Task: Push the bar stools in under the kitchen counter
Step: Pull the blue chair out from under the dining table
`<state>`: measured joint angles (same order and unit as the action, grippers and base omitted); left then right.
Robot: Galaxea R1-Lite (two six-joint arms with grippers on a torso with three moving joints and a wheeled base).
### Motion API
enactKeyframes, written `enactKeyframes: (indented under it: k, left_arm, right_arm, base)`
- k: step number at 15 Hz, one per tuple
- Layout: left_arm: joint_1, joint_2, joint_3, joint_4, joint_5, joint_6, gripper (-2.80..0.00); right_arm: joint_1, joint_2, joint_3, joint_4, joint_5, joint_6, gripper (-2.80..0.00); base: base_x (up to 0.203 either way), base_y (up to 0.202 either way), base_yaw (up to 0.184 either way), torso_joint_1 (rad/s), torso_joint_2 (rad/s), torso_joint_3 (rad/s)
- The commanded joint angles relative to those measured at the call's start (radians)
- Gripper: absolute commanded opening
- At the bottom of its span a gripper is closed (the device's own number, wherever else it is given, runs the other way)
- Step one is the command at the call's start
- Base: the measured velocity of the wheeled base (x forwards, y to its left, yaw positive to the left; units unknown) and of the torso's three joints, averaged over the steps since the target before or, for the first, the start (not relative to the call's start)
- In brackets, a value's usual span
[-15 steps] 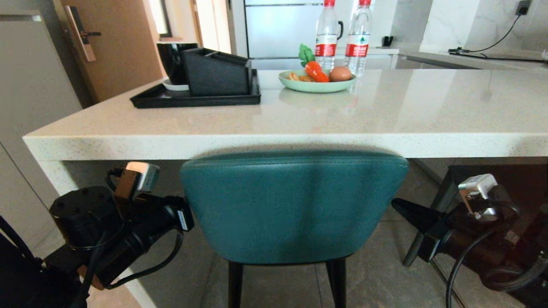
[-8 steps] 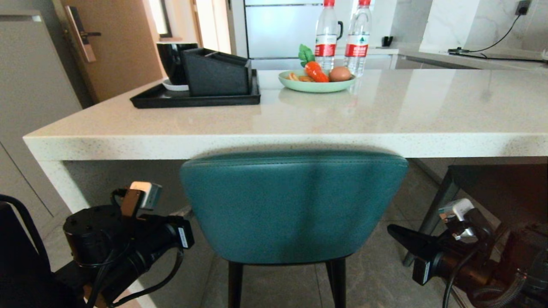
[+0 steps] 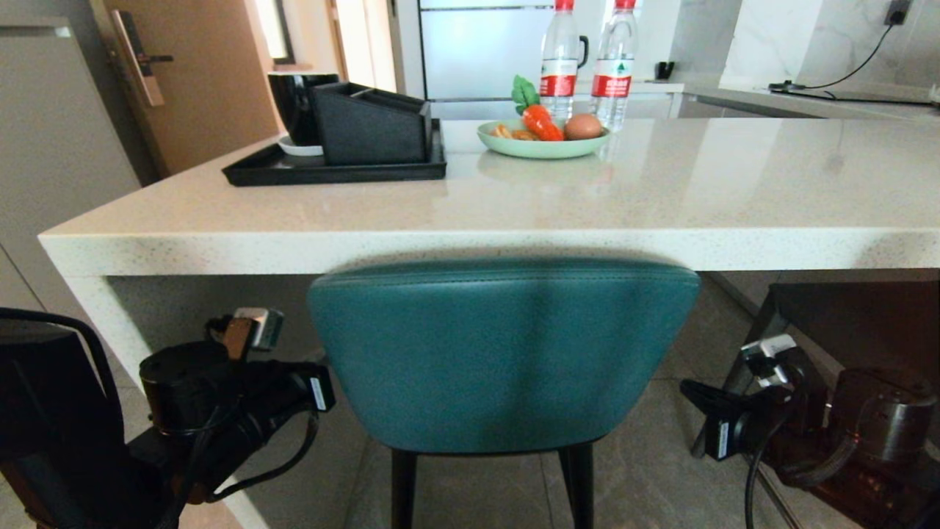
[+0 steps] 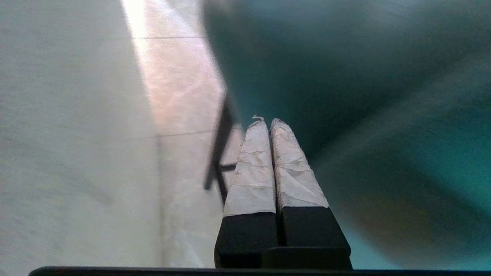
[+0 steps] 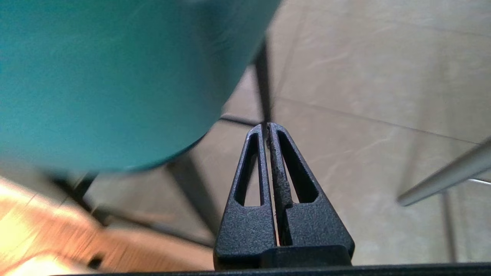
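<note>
Now the teal stool [image 3: 503,353] stands at the same spot as a second ago, its rounded back just below the front edge of the kitchen counter [image 3: 514,246] and its black legs [image 3: 404,488] on the tiled floor [image 3: 646,470]. What has changed is the arms. The left arm has dropped lower; the left gripper [image 4: 267,122] now sits low beside the stool's left flank, its taped fingers [image 4: 253,161] pressed flat together with nothing between them, tips close by the teal shell, though contact cannot be told. The right arm has likewise sunk and pulled away from the stool: a second ago its tip reached near the back's right edge, whereas now the right gripper [image 3: 694,391] hangs lower and apart from it. In the right wrist view the right gripper's black fingers [image 5: 284,180] meet at their tips, empty, with the teal seat to one side and a grey metal leg [image 5: 445,176] to the other. The dark grey stool [image 3: 852,308] shows under the counter at the right edge. On the counter the black tray [image 3: 330,169], green plate [image 3: 540,147] and two bottles [image 3: 587,66] stand unmoved.
</note>
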<state>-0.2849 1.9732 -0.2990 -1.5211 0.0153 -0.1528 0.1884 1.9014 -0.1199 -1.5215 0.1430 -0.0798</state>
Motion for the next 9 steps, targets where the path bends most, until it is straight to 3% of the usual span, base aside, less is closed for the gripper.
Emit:
enactKeyframes:
  k: [1,6,9]
  left_arm:
    - [0.029,0.032,-0.027,-0.009,-0.001,-0.001,-2.8]
    - [0.026,0.055,-0.024,-0.009,-0.002,-0.001,-2.8]
    - [0.046,0.082,-0.058,-0.009,-0.001,-0.002,-2.8]
  right_arm:
    - [-0.006,0.022,-0.057,-0.009,-0.018,0.0,-2.8]
    - [0.082,0.119,-0.129,-0.009,-0.073,-0.012,-2.8]
    - [0.089,0.138,-0.188,-0.009,-0.103,-0.006,-2.8]
  base:
    - [0.0,0.0,0.0,0.0,0.0,0.0]
    - [0.0,0.0,0.0,0.0,0.0,0.0]
    - [0.0,0.0,0.0,0.0,0.0,0.0]
